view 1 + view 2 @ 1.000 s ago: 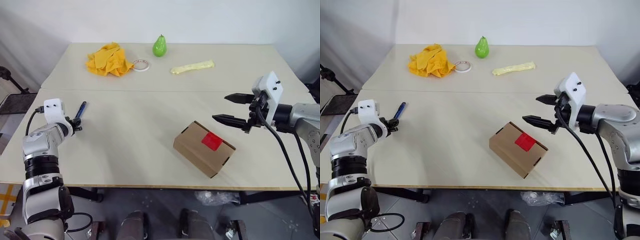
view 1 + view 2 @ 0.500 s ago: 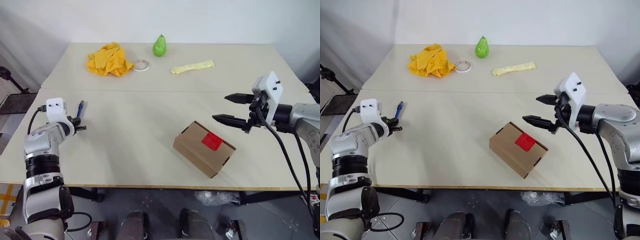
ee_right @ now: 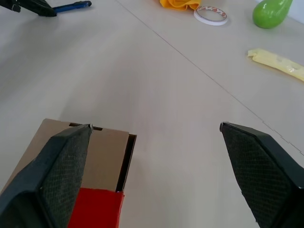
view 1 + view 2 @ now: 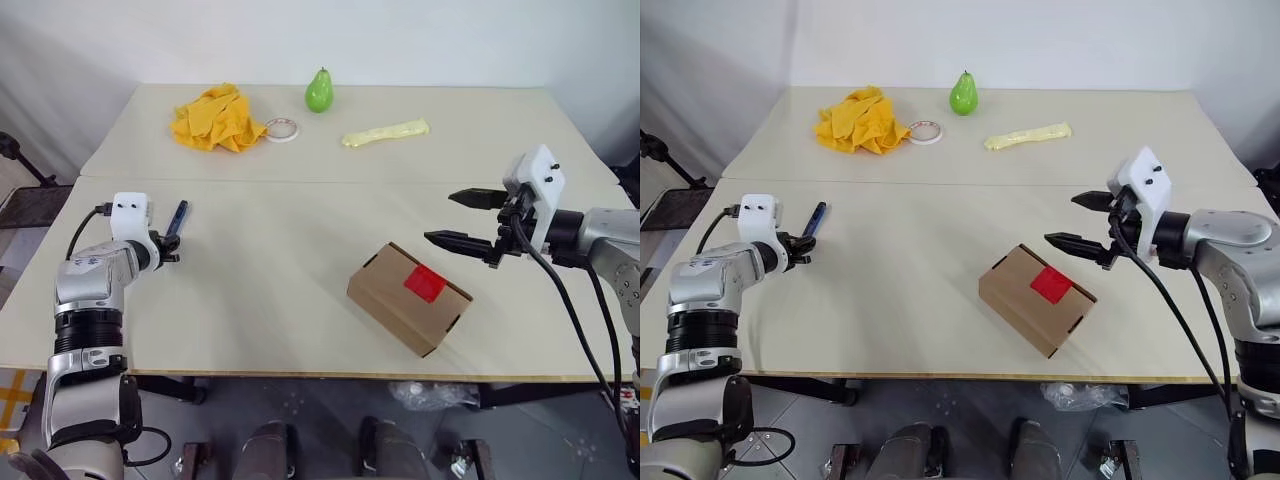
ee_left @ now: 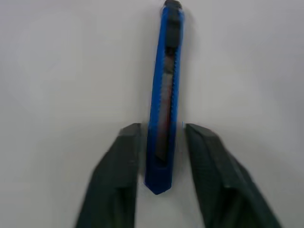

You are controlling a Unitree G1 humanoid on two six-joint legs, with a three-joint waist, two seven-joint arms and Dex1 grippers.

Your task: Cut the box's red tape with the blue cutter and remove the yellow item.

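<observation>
I am keeping my left gripper [image 5: 159,142] narrowly open around the blue cutter [image 5: 164,90], centring it before closing, while my right gripper [image 4: 462,218] is waiting wide open above the box [image 4: 408,296].

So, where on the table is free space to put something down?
Widest bare patch: between the blue cutter and the box. Also bare: the near edge left of the box. Crowded: the far edge, with orange cloth, tape roll, green pear, pale yellow strip.
</observation>
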